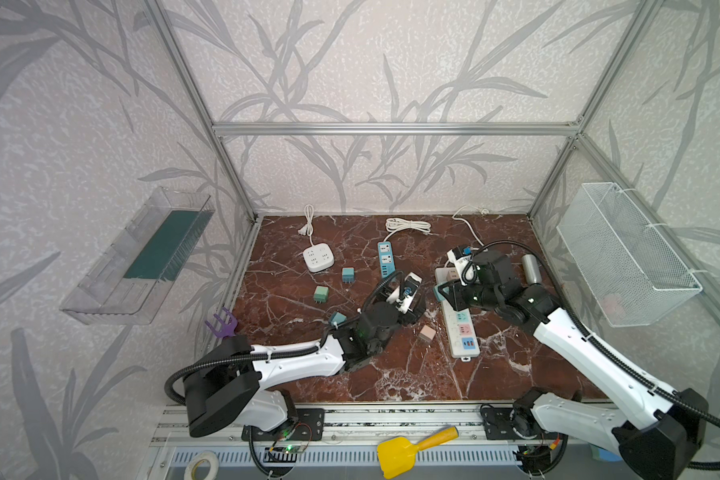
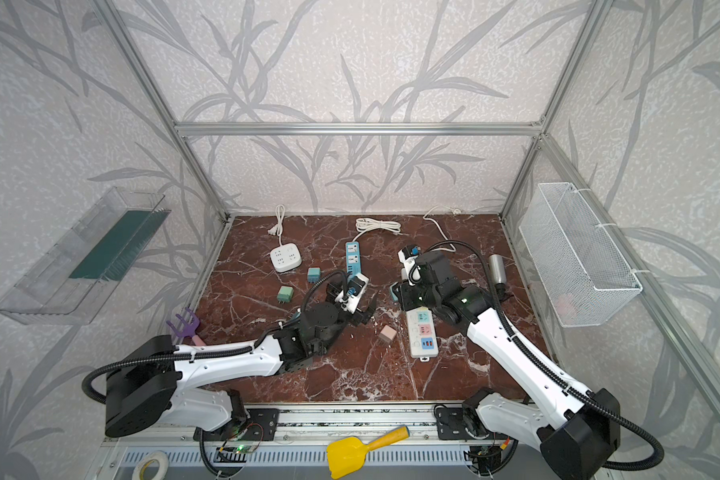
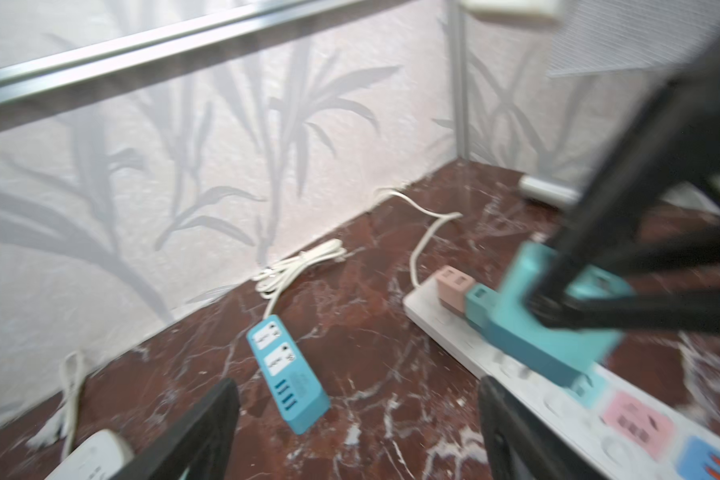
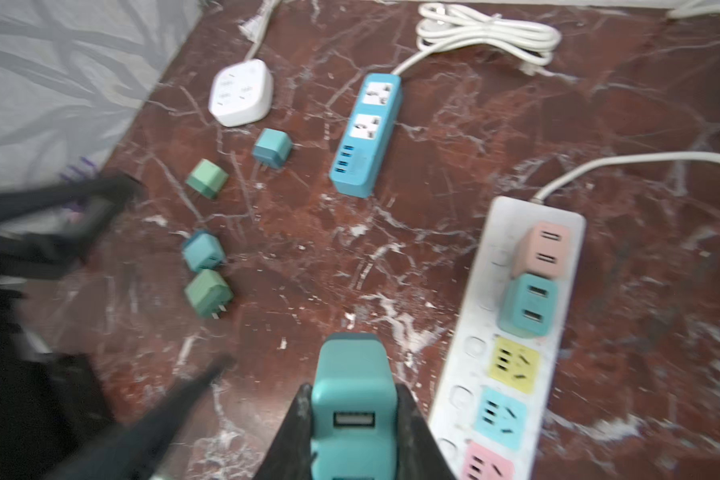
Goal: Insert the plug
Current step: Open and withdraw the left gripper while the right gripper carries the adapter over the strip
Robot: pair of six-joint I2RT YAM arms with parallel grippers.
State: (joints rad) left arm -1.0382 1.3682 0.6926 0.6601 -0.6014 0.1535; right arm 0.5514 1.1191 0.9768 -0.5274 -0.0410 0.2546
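surface: red-brown marble top (image 1: 329, 374), white veins
room: leaf-print walls (image 1: 350, 62), alu frame (image 1: 391, 129)
r gripper (image 4: 353, 395): clamped on teal plug (image 4: 350, 370), beside white strip (image 4: 481, 266)
l gripper (image 3: 358, 415): wide, empty, near strip

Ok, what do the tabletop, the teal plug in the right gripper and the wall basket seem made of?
Tabletop: glossy red-brown marble with white veins, possibly a printed laminate. Teal charger plug: smooth matte moulded plastic, rounded corners. Wall basket: fine white wire mesh, probably coated metal.
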